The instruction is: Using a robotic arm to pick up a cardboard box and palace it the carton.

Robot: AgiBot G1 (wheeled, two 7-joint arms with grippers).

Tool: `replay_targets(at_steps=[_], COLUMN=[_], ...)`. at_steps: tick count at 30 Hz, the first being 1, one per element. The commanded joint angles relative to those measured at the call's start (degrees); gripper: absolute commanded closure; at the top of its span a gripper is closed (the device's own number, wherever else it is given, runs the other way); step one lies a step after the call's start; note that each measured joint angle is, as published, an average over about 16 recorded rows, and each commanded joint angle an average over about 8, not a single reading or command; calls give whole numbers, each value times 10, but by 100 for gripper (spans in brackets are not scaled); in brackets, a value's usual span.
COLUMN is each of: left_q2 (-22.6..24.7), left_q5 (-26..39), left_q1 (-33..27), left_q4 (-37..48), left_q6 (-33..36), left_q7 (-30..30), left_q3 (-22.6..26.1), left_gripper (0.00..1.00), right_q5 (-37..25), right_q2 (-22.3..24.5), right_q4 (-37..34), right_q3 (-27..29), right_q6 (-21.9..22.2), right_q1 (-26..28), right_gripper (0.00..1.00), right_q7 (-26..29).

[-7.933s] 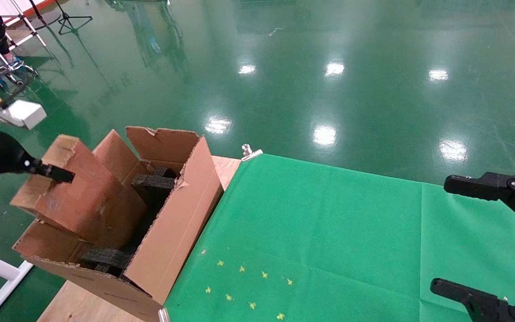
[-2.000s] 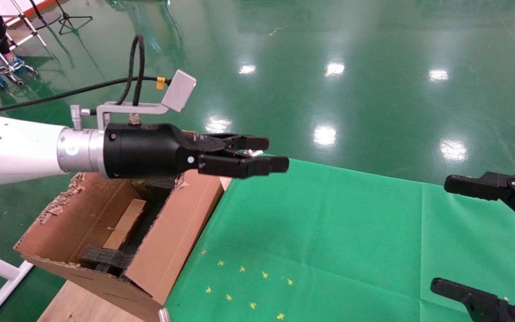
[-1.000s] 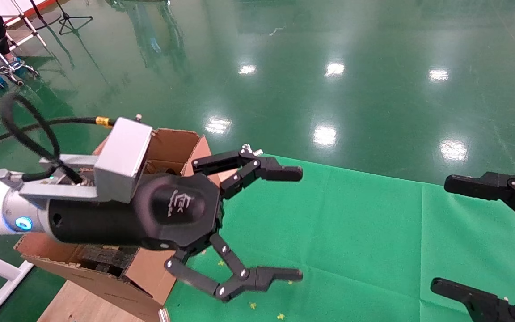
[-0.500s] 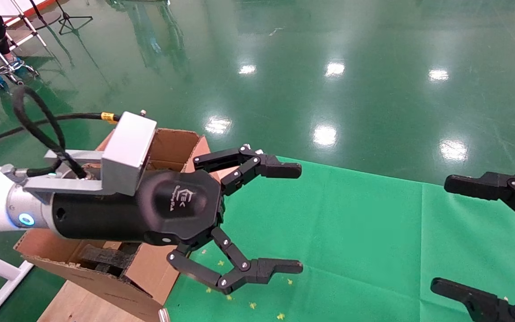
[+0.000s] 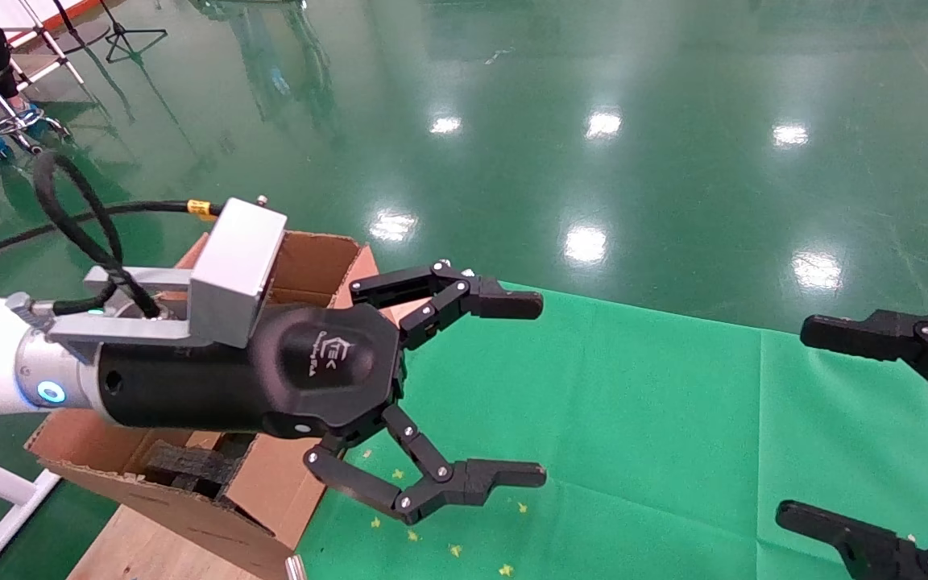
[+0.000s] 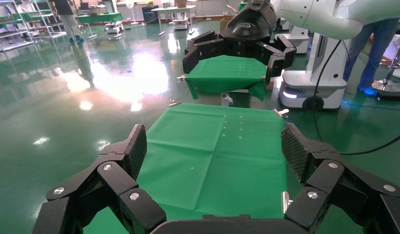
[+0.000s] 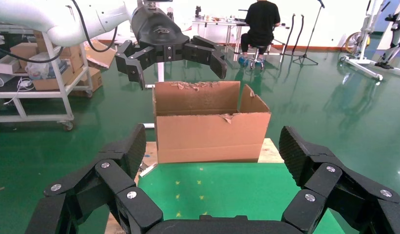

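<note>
Left gripper (image 5: 512,387) had swung out of the carton (image 5: 287,483) and sat jaws wide and empty just beside its near wall over the green cloth (image 5: 633,419), so we judged the cardboard box dropped inside, out of view; right gripper (image 5: 859,419) parked open, well clear of the carton.

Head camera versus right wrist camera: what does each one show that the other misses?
Head only: black foam inside the carton. Right wrist only: the carton's whole outer side wall and a seated person behind. Both: the open left hand by the carton, the green cloth and the open right hand.
</note>
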Motion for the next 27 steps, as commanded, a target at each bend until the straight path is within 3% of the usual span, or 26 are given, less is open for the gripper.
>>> replay_targets(at_steps=[1, 27], left_q2=[0, 0], left_q5=[0, 1], left_q1=[0, -2], left_q4=[0, 2], left_q6=[0, -1], left_q7=[0, -1], left_q3=[0, 2], left_gripper=[0, 0], right_q5=[0, 0], right_q2=[0, 0], right_q4=[0, 0], right_q3=[0, 0], right_q6=[0, 0], right_q1=[0, 0], right_gripper=[0, 0], right_q7=[0, 0])
